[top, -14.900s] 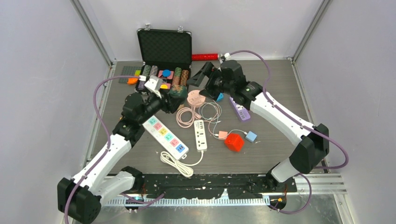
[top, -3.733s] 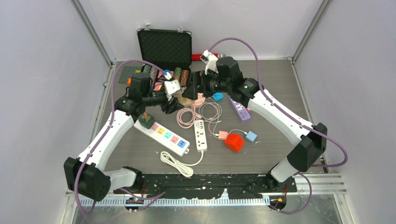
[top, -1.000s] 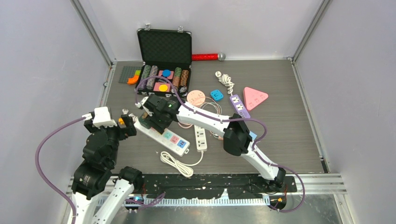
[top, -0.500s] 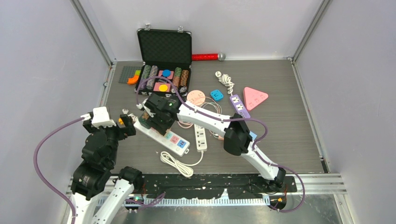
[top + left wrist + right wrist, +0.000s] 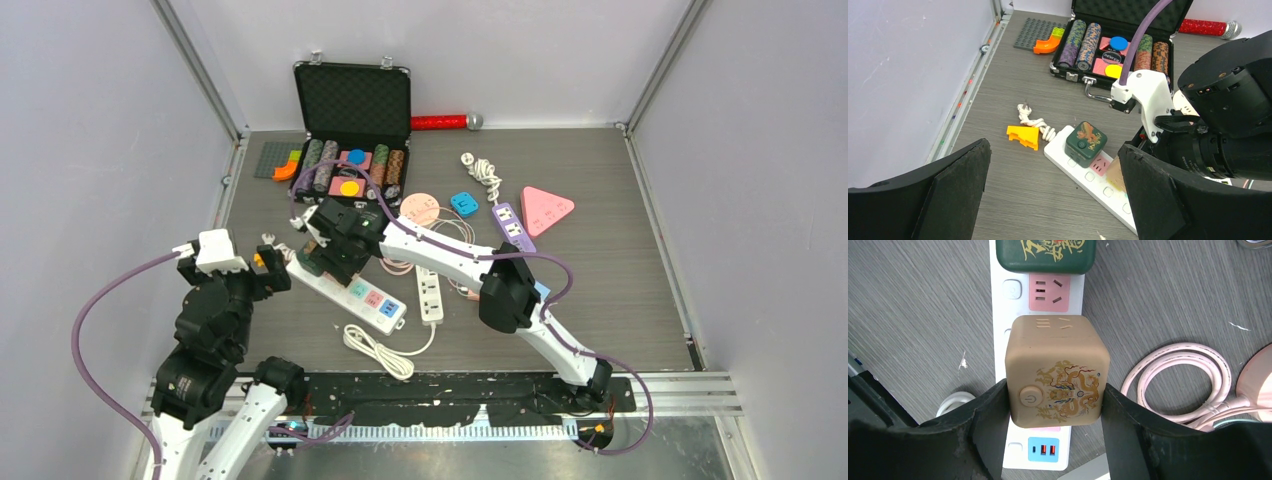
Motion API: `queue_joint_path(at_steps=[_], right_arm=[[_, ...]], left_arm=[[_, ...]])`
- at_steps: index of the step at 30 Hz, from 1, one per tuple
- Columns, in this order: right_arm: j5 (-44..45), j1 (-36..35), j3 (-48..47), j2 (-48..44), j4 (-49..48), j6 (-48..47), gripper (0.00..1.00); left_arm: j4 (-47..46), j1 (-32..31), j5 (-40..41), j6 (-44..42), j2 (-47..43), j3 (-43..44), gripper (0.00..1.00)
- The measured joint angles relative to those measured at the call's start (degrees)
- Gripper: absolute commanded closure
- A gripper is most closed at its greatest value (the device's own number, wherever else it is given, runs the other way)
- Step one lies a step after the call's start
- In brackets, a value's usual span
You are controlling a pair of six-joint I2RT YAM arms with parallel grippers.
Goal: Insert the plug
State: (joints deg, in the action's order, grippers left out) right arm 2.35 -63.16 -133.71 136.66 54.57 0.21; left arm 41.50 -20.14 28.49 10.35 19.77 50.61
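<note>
R pincer (image 5: 333, 265) over white pwr strip (image 5: 376, 301) | L arm (image 5: 212, 315) apart, far left

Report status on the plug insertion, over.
Left gripper open, empty, standing off. Right gripper shut on tan dragon-printed cube adapter over white power strip; seating unclear. Dark green cube adapter farther along strip, apart.

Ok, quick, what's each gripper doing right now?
Left gripper: open, holding nothing.
Right gripper: closed on the tan cube plug, over the white power strip.
</note>
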Motion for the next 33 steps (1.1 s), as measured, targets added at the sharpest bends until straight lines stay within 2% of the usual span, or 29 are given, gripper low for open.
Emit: queue_joint_path(at_steps=[33], right_arm=[[-0.87, 0.07, -0.61, 1.36, 0.50, 0.33, 0.95]], left_arm=[[0.00, 0.00, -0.04, 1.22, 0.07, 0.70, 0.00]])
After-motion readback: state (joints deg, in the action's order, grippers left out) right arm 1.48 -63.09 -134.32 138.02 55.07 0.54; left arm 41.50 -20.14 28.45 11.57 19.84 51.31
